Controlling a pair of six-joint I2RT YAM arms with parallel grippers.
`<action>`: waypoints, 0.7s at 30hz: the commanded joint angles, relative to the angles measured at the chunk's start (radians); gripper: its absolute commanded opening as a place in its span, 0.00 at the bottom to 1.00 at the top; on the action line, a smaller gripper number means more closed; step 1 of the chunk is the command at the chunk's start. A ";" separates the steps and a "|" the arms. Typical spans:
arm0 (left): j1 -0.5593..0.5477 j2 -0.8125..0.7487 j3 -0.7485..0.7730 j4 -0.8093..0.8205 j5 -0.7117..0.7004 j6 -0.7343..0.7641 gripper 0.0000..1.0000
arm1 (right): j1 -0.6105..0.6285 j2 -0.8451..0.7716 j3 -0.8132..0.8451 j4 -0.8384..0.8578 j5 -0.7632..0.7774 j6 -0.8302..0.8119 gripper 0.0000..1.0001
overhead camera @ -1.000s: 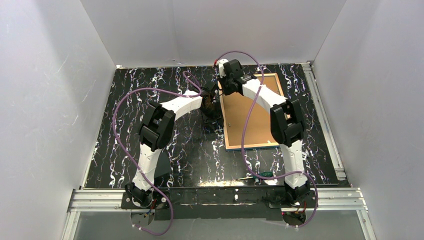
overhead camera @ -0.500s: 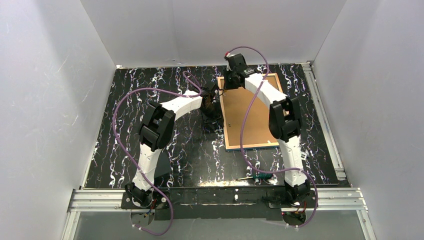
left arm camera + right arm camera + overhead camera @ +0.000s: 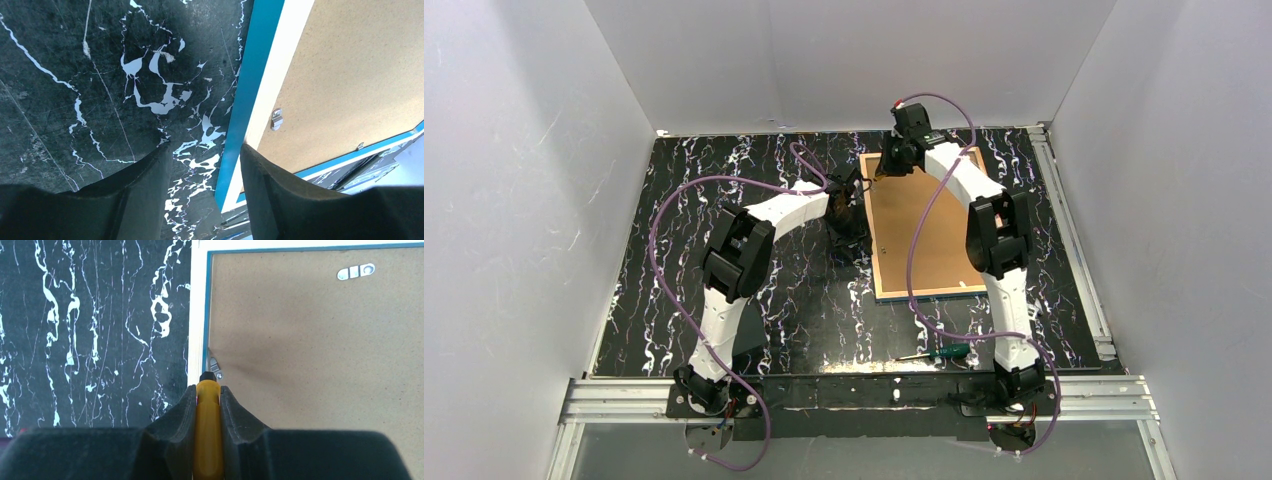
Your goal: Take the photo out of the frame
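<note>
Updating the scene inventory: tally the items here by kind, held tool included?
Frame: 1
Hand tools: 2 (green-handled screwdriver on the table, yellow-handled tool in the right gripper)
Total: 3

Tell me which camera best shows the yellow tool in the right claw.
Right wrist view: the yellow tool sits centre, clamped in the right claw, its black tip by a metal tab on the frame. The top view hides it under the arm; the left wrist view misses it.
</note>
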 commanded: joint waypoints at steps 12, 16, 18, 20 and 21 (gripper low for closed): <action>-0.050 0.092 -0.104 -0.214 -0.055 0.103 0.63 | -0.114 -0.483 -0.261 -0.022 -0.034 -0.041 0.01; -0.046 0.031 -0.071 -0.228 -0.005 0.128 0.72 | -0.117 -0.712 -0.513 -0.082 0.034 -0.086 0.01; -0.047 0.008 -0.061 -0.230 0.034 0.132 0.75 | -0.117 -0.829 -0.669 -0.091 0.033 -0.082 0.01; -0.050 -0.007 -0.066 -0.222 0.062 0.106 0.76 | -0.116 -0.943 -0.805 -0.100 0.031 -0.057 0.01; -0.055 -0.013 -0.070 -0.218 0.070 0.090 0.76 | -0.117 -0.998 -0.881 -0.102 0.026 -0.037 0.01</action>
